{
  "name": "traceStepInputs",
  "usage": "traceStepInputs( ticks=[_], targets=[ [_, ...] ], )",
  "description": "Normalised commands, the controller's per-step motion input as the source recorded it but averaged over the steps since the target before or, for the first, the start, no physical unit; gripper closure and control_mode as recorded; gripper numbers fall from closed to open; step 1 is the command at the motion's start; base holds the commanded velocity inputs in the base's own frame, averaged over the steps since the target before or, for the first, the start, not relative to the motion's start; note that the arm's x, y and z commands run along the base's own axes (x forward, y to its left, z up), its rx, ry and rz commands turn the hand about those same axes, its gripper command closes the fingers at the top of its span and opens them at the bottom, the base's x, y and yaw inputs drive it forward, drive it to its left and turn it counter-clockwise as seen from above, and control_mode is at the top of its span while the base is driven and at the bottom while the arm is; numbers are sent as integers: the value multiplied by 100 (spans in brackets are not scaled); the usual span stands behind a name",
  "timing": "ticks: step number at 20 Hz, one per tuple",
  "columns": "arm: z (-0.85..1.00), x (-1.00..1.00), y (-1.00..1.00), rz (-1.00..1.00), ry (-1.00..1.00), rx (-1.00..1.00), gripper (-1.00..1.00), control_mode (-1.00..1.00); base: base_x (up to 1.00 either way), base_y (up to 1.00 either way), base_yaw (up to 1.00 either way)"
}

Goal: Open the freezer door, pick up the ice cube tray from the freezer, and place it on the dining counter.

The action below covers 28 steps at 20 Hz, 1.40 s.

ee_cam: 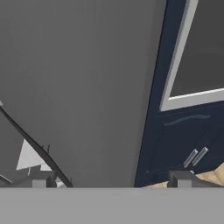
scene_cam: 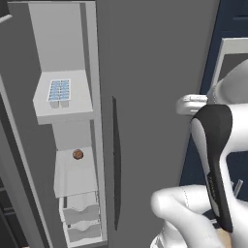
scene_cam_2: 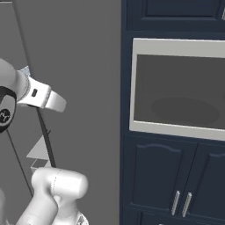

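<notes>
White arm with dark joints, raised from the base and folded at the elbow. In the left base view a rounded lower link sits at the bottom right, a dark-sided upper link rises above it, and the wrist reaches left. In the right base view the arm stands at the left edge, its wrist section angled down to the right. In the hand view the gripper (ee_cam: 111,180) has its jaws spread wide, one finger tip (ee_cam: 40,181) at each side, nothing between them.

Freezer door (scene_cam: 14,160) cut off by left edge; ice cube tray (scene_cam: 59,90) cubes too small to count; brown item (scene_cam: 77,154) too small to identify
</notes>
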Motion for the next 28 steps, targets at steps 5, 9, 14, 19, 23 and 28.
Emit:
traceStepInputs(
  ticks=[5, 9, 14, 19, 23, 28],
  targets=[
    [-31, -5, 0, 14, 0, 0, -100, -100, 0, 0, 0],
    [-10, -5, 4, 17, 5, 0, -100, -100, 0, 0, 0],
    [0, -7, 8, 2, 2, 0, -100, -100, 0, 0, 0],
    [0, -8, 0, 0, 1, 0, -100, -100, 0, 0, 0],
    [0, -6, 0, 0, 0, 0, -100, 100, -4, 0, 0],
    [0, 0, 0, 0, 0, 0, -100, 100, -48, 16, 0]
  ],
)
